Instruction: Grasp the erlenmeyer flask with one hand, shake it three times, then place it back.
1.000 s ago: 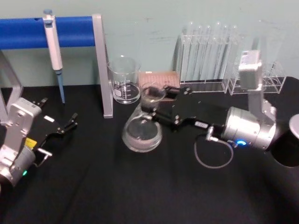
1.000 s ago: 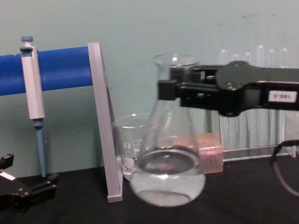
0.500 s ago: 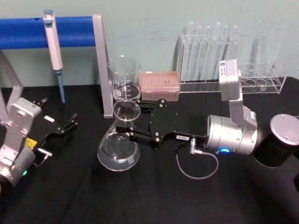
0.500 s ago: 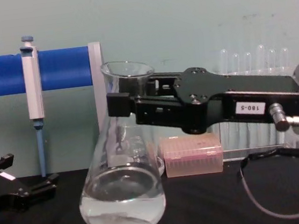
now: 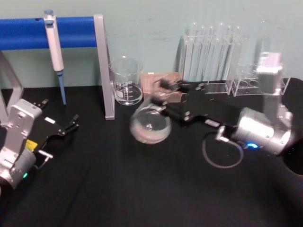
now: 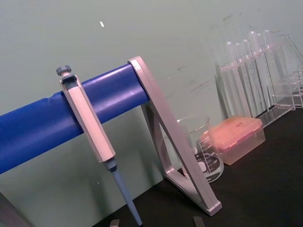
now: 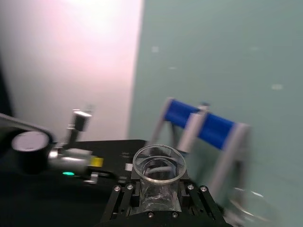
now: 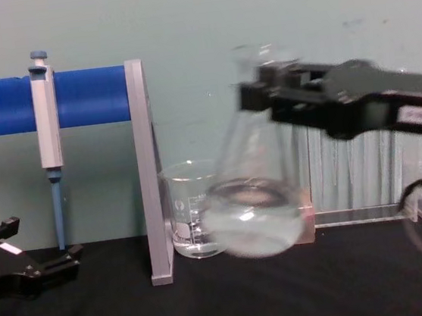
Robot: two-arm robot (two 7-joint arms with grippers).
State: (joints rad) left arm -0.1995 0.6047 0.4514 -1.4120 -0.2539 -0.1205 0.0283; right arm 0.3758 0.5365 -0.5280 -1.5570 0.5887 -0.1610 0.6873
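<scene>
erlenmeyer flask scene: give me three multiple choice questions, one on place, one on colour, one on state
1. Where is the erlenmeyer flask?
A: in the air above the table. B: standing on the table. C: lying on the table.
2. What colour is the bar that the pipette hangs on?
A: red. B: blue. C: yellow.
3. What is the right gripper doing?
A: open above the flask. B: open beside it. C: shut on its neck.

Answers:
1 A: the chest view shows its base clear of the black table.
2 B: the bar is blue.
3 C: its jaws clamp the neck; the left gripper rests open at the left.
</scene>
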